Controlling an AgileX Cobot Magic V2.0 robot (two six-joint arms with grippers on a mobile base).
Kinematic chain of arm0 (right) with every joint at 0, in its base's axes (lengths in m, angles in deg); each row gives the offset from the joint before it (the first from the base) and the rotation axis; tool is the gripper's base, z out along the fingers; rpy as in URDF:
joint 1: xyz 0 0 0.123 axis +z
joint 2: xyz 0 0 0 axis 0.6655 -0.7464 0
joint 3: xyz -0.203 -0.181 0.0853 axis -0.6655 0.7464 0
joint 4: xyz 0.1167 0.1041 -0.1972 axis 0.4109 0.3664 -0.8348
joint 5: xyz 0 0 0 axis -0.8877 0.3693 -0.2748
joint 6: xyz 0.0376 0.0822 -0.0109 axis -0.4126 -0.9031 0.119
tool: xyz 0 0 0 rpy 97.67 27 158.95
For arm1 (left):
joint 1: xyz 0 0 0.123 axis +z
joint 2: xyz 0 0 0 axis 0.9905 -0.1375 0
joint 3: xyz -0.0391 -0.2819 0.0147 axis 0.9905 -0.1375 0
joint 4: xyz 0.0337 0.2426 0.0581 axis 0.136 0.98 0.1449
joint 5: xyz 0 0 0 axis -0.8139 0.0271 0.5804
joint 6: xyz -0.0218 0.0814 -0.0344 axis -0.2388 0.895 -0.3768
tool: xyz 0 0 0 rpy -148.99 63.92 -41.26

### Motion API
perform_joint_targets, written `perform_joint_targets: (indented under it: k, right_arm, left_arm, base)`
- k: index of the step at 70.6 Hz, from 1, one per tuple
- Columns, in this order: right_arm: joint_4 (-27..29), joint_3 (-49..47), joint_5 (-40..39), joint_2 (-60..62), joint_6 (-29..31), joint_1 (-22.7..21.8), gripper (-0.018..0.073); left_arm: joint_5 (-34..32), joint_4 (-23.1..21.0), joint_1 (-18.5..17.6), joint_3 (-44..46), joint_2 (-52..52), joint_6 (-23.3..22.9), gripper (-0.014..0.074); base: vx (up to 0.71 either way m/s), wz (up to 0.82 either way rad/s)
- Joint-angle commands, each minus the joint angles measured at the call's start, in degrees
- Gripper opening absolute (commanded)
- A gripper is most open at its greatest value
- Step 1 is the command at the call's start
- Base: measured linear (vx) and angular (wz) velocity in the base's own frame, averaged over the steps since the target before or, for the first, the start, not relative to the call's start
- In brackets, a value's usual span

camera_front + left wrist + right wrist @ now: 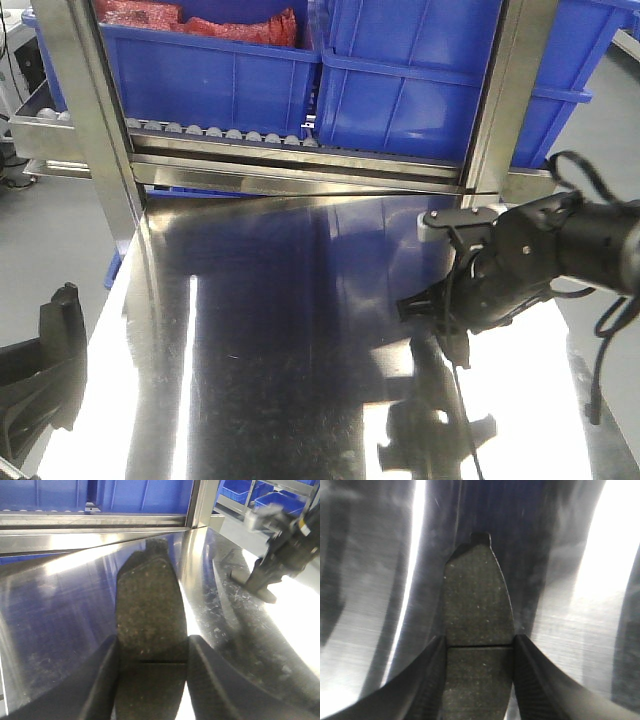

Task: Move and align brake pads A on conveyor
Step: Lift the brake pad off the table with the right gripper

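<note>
While the left pincer [152, 647] pinches one grey-brown curved oblong brake pad [150, 605] at its groove and the right pincer [480, 647] pinches a second brake pad [477, 600] likewise, each long axis points straight ahead over the shiny steel worktop [280, 330]; a roller conveyor shows behind the worktop, but the nearer arm cannot be told.

Front view, 3 o'clock: the robot's right arm [545, 255] is matt black with rounded, bulging housings. A pale grey bracket [455, 217] with a dark screw head sits at its end. Thin black cables [603, 330] loop off its upper and lower sides. At 8 o'clock, the left gripper [58, 345] is black and angular. In the wrist views, the left fingers [102, 680] and right fingers [427, 680] are black, tapered and finely textured.
</note>
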Motion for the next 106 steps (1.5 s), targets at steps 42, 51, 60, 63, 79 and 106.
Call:
perform_joint_targets:
  k: [42, 51, 60, 63, 79, 106]
  right_arm:
    - [2.14, 21.00, -4.88, 39.05, 8.63, 5.55, 0.0183]
    - [2.14, 24.68, -4.89, 45.60, 8.68, 5.55, 0.0183]
    - [2.09, 26.97, -5.09, 50.64, 8.68, 5.55, 0.0183]
    - [2.09, 27.29, -5.32, 51.67, 8.68, 5.55, 0.0183]
    - [2.09, 27.29, -5.54, 55.54, 8.68, 5.55, 0.0183]
    - [2.16, 27.29, -5.34, 55.98, 8.68, 5.55, 0.0183]
  left_arm:
    - [-5.29, 0.34, -0.20, 1.76, 0.14, -0.12, 0.0128]
    - [-5.29, 0.34, -0.20, 1.76, 0.14, -0.12, 0.0128]
    - [-5.29, 0.34, -0.20, 1.76, 0.14, -0.12, 0.0128]
    - [-5.29, 0.34, -0.20, 1.76, 0.14, -0.12, 0.0128]
    - [-5.29, 0.34, -0.20, 1.76, 0.14, -0.12, 0.0128]
    - [-5.29, 0.34, -0.20, 1.76, 0.14, -0.12, 0.0128]
  base:
    - [0.00, 0.00]
    - [0.00, 0.00]
    - [0.00, 0.00]
    - [0.00, 0.00]
    - [0.00, 0.00]
    - [0.00, 0.00]
